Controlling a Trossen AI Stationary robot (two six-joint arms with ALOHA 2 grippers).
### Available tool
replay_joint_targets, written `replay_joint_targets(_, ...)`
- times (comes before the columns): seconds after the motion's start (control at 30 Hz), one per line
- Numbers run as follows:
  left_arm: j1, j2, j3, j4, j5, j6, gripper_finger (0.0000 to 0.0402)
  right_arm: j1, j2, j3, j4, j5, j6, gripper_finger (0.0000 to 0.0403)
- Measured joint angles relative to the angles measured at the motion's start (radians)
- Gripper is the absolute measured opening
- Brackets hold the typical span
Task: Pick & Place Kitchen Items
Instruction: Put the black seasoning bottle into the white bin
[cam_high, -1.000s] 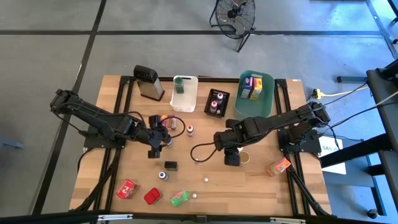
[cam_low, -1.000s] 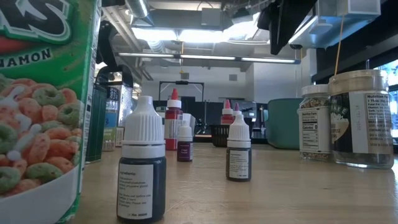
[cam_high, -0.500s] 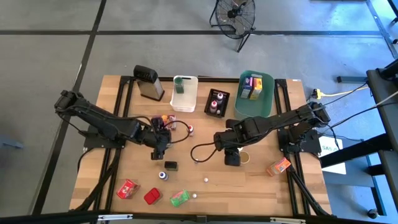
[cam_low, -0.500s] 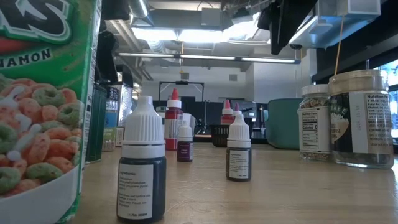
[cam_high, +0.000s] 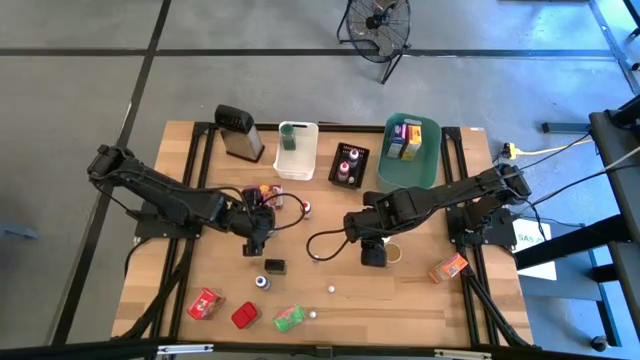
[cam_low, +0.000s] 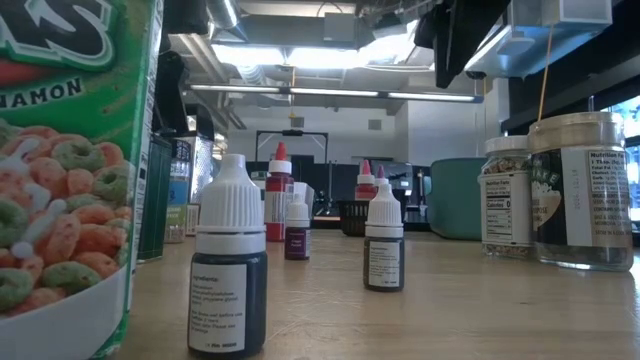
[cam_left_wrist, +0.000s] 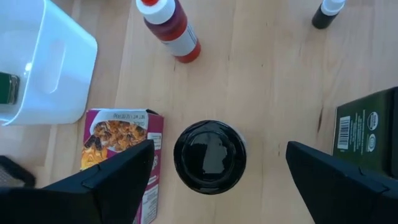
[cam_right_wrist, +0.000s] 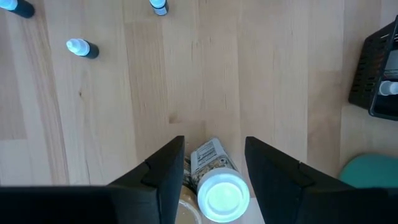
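1. The left gripper hangs over the middle-left of the table with its fingers spread wide, nothing between them gripped.
2. Directly below it stands a black-lidded jar, centred in the gap and clear of both fingers.
3. The right gripper is at the table's middle-right, its fingers partly apart high above a white-lidded jar; they do not touch it.
4. Counted in the left wrist view: one red sauce bottle, one purple snack packet touching a finger's edge, one dark green box, and one small dark dropper bottle.
5. In the high view, three packets lie along the near-left edge: two red and one green. One orange packet lies near the right edge.
6. There are three bins along the far side: a white bin, a black bin, and a teal bin holding boxes.
7. One grey grater stands beside the white bin.
8. The table is pale wood on a black frame, set on a grey concrete floor; one fan stands beyond it.
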Motion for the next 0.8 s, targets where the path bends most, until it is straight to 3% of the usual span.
replay_joint_targets(0.43, 0.077, 0.000, -0.027, 0.015, 0.101, 0.097, 0.0361, 0.000, 0.000, 0.000, 0.002, 0.001, 0.000, 0.0171)
replay_joint_targets(0.8, 0.144, 0.000, -0.100, 0.129, 0.181, 0.149, 0.0361, 0.000, 0.000, 0.000, 0.002, 0.003, 0.000, 0.0171)
